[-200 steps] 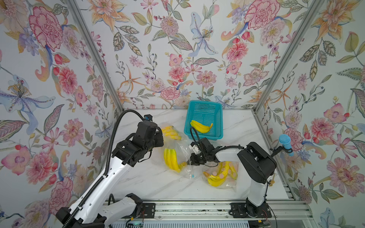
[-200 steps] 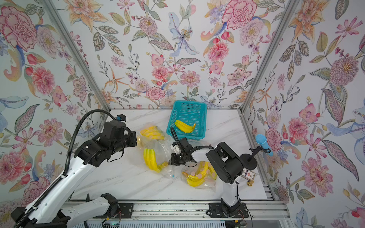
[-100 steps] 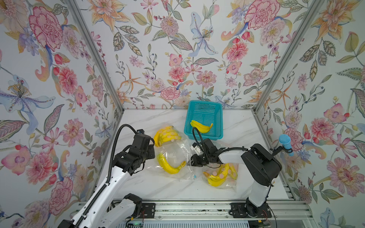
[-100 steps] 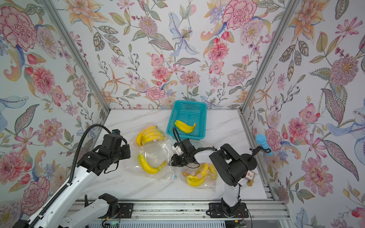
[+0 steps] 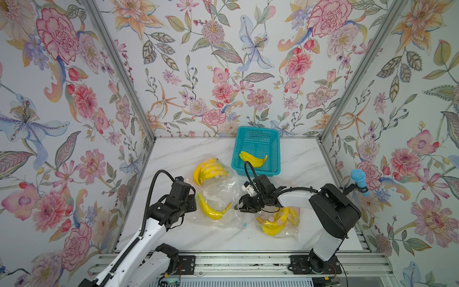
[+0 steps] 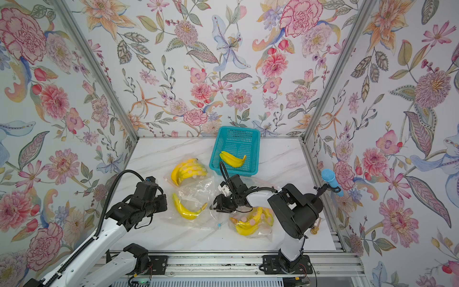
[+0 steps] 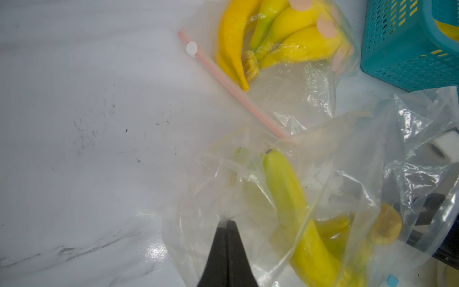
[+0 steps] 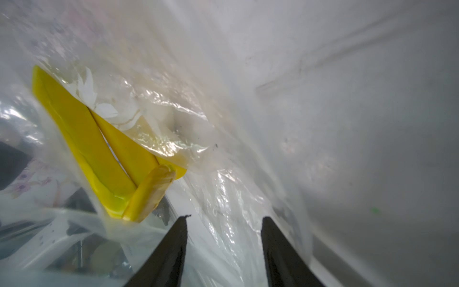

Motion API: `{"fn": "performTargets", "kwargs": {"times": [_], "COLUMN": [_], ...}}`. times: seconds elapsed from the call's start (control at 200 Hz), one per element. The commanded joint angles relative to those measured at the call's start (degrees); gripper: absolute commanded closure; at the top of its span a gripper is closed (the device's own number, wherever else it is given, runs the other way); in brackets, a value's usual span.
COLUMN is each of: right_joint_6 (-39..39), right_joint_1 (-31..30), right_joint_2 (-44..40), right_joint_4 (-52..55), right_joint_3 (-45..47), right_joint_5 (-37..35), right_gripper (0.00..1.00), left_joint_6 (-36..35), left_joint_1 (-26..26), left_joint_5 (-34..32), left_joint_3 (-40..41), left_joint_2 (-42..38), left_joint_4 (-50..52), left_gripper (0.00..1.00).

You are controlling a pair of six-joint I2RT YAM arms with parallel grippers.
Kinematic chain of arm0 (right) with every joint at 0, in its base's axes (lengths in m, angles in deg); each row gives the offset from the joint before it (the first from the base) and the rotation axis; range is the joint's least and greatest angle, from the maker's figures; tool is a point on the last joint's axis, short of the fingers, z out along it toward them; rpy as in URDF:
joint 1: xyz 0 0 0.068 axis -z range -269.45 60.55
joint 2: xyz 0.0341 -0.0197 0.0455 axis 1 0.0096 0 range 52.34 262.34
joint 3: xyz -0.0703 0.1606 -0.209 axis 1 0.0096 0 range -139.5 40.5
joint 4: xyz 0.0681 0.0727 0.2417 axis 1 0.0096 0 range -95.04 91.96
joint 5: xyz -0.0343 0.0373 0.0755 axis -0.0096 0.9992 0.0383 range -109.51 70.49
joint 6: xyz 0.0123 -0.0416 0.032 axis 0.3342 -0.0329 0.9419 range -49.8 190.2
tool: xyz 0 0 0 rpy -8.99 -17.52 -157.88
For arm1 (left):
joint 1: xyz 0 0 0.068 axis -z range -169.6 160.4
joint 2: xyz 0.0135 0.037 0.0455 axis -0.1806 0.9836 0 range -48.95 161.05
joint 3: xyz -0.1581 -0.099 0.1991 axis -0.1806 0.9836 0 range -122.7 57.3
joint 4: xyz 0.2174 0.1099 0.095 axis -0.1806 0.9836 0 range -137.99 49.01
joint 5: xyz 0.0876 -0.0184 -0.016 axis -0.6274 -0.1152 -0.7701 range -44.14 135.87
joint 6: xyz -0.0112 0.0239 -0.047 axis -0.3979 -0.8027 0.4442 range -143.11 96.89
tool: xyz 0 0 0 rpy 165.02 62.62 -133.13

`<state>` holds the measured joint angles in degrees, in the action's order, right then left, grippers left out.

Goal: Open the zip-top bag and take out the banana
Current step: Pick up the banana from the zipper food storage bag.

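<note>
left gripper [image 7: 227, 225]: fingers pressed together, apparently pinching zip-top bag [image 7: 347, 161] film. right gripper [image 8: 224, 221]: fingers spread at bag; banana [image 8: 111, 159] stem just beside, apart.

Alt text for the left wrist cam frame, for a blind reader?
The left pincer, shut, pinches the edge of a clear zip-top bag holding a banana on a white marble table. Beyond it lies a second bag with a banana bunch, next to a teal basket.
</note>
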<state>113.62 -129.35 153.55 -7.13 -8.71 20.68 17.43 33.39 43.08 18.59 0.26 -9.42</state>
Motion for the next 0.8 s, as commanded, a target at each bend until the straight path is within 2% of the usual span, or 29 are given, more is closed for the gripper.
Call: {"fn": "performTargets", "kwargs": {"times": [0.0, 0.23, 0.5, 0.796], "right_joint_6": [5.14, 10.99, 11.25, 10.18], "right_joint_1": [-0.53, -0.86, -1.54, -4.08], "right_joint_2": [0.22, -0.31, 0.55, 5.33], "right_joint_4": [0.39, -1.00, 7.13, 12.97], "right_joint_3": [-2.79, -5.54, -10.93, -14.86], "right_joint_5": [1.04, 1.14, -0.02, 0.09], "right_gripper": [0.49, 0.43, 0.42, 0.42], "left_joint_6": [1.43, 2.09, 2.23, 2.87], "left_joint_1": [-0.33, -0.31, -0.31, -0.31], "left_joint_5": [2.03, 3.74, 4.71, 5.07], "left_joint_3": [1.88, 4.56, 5.68, 7.05], "left_joint_2": [-0.91, -0.99, -0.26, -1.34], "left_joint_4": [-2.19, -5.50, -7.84, -8.66], "left_gripper": [1.00, 1.00, 1.00, 1.00]}}
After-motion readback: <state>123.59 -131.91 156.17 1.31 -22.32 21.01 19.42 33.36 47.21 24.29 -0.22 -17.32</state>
